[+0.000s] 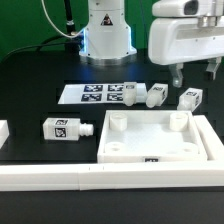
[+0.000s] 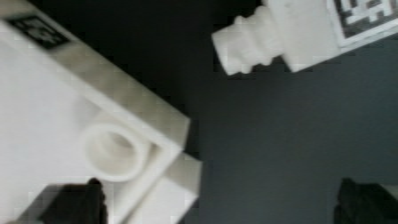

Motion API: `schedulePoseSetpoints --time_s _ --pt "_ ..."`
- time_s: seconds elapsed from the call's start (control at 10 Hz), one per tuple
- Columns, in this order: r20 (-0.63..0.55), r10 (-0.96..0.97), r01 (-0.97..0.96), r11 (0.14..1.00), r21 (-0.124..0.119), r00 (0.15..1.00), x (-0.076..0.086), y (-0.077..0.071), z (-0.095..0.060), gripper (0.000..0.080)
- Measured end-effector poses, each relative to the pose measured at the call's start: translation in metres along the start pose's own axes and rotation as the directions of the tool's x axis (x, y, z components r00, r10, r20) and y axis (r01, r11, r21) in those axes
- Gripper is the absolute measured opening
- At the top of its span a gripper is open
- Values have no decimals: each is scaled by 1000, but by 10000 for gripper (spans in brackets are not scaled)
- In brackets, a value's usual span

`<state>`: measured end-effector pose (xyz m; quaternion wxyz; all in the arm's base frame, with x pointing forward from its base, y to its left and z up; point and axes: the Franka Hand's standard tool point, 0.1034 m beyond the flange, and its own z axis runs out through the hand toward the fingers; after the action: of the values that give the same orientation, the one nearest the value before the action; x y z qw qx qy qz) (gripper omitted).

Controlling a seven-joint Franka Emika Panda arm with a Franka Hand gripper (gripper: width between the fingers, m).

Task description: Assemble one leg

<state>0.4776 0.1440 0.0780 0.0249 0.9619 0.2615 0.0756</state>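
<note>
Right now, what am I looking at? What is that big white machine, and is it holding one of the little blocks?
That is a robot arm standing on a black table. At its end is the gripper, a hand with two fingers. One picture is taken from off the arm and shows the whole table. The other comes from a camera on the robot's wrist, looking past its dark fingertips.

On the table lie four small white legs with checkered tags: a lone leg at the exterior view's left and three others in a row, the end leg below the gripper. There is also a big white square piece with corner holes and a flat marker board. The gripper is open and holds nothing.
</note>
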Motion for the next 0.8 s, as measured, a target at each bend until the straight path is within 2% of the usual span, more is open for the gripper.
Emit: schedulePoseSetpoints --time_s 0.2,0.3,0.4,0.6,0.8 --pt "5 -120 120 993 -5 993 -2 1 1 649" --pt "13 -245 245 969 -10 969 -3 -2 3 649" --pt "30 -367 368 930 -14 930 -4 -10 6 649" --pt "46 -551 552 833 -22 833 -1 -19 7 649" --pt "69 -758 761 648 -29 648 7 -37 13 649"
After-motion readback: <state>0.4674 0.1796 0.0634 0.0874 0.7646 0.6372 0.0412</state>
